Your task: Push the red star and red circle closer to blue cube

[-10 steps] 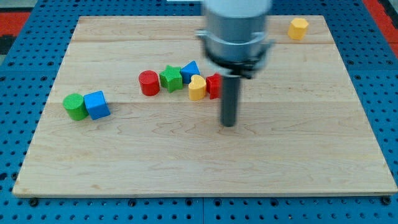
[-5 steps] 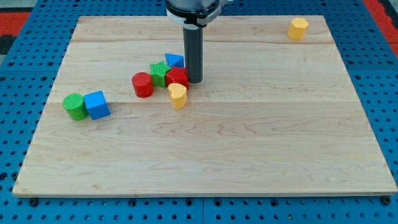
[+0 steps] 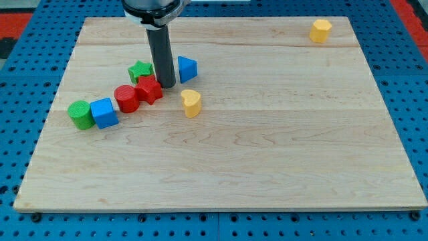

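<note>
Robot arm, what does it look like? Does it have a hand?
No hand. My arm ends in a straight, dark grey round rod hanging from a wider dark collar with a pale rim at the view's top. It is plain and smooth, with no cables or markings showing. Its lower end, my tip, sits just right of the red star.

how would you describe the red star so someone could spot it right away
On the wooden board, look at the row of blocks in the left half, near the dark rod. The red star lies just left of my tip, with the red circle on its other side and the green star above it. It is the only red block with points.
</note>
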Tool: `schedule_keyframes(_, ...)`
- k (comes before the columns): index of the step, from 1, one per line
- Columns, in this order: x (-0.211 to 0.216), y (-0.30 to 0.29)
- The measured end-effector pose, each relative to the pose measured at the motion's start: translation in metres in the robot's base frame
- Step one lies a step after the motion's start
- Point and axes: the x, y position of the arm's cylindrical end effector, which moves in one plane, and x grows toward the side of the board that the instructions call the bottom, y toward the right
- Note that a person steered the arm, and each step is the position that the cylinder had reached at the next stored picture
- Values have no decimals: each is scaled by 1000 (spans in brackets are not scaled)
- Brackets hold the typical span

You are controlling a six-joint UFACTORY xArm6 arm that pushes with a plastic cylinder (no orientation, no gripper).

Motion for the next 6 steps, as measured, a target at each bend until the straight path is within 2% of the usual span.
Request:
schedule_keyframes(3, -3, 1)
schedule_keyframes(6, 19, 16)
